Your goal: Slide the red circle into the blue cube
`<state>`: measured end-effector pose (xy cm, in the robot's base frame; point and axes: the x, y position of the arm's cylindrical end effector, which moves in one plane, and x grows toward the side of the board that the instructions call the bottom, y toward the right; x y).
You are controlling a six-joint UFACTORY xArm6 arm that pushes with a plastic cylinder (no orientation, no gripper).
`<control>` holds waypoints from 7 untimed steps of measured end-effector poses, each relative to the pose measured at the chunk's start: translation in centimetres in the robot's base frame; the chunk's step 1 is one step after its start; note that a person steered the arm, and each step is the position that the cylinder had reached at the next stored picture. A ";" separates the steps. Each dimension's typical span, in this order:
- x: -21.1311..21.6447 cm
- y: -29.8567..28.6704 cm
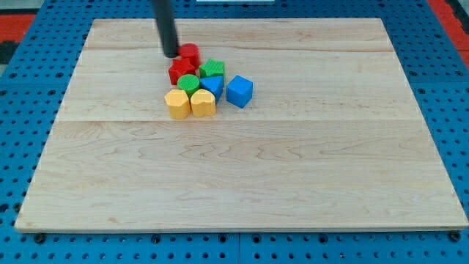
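Note:
The red circle (190, 53) sits near the view's top centre of the wooden board. My tip (171, 54) is right beside it on its left, touching or nearly touching. The blue cube (239, 91) stands below and to the right of the red circle, at the right edge of a cluster of blocks. Between them lies a green star-shaped block; a red star-shaped block (180, 70) is just below the red circle.
The cluster also holds a green circle (188, 82), a second blue block (212, 85), a yellow hexagon-like block (176, 104) and a yellow heart-like block (202, 103). The wooden board (242, 176) rests on a blue pegboard surface (22, 132).

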<state>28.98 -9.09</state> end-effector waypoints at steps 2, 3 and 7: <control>0.0 9.5; -0.1 9.6; 1.6 10.6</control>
